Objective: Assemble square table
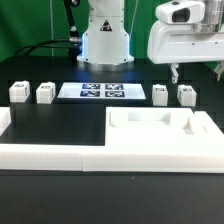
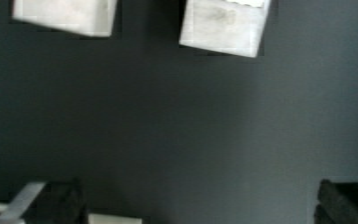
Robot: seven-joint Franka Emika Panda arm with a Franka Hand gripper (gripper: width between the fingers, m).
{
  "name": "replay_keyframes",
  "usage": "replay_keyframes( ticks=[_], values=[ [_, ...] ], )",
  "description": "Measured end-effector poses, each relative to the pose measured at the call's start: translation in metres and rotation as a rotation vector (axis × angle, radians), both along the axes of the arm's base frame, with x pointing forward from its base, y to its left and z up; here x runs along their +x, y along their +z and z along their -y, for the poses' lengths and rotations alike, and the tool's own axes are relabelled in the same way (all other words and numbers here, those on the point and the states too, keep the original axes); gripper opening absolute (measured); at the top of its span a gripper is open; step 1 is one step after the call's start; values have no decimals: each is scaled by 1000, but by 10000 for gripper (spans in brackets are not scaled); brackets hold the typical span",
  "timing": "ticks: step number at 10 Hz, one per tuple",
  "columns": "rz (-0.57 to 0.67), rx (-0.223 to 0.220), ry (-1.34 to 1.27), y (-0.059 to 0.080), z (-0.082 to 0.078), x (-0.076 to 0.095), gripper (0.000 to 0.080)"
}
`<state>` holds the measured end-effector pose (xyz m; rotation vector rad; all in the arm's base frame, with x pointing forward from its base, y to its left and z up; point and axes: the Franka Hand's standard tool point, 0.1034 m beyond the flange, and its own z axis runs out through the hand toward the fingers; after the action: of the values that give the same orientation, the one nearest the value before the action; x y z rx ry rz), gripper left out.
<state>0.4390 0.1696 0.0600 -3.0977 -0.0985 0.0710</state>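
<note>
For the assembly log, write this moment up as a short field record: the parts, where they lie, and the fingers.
table top: lies flat at the front, recess up, by the border wall
left legs: two, loose, standing at the exterior view's left
right legs: two, loose, standing at the exterior view's right
marker board: between the two pairs
fingers: open, holding nothing, raised near the right legs
progress: no leg fitted to the table top yet

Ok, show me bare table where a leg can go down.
Free: the black table between the marker board, the square top and the border wall. Crowded: around the four legs flanking that board.
</note>
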Motion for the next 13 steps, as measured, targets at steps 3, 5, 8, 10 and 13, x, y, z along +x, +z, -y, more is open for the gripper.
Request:
replay_keyframes(
  ticks=[3, 5, 8, 10, 13],
  values=[
    [-16, 3, -2, -3, -1, -4, 649],
    [-64, -5, -40, -10, -4, -14, 649],
    [-369, -41, -107, -27, -13, -22, 649],
    [-446, -54, -83, -27, -8, -30, 649],
    [-615, -77, -67, -30, -6, -31, 649]
  ],
)
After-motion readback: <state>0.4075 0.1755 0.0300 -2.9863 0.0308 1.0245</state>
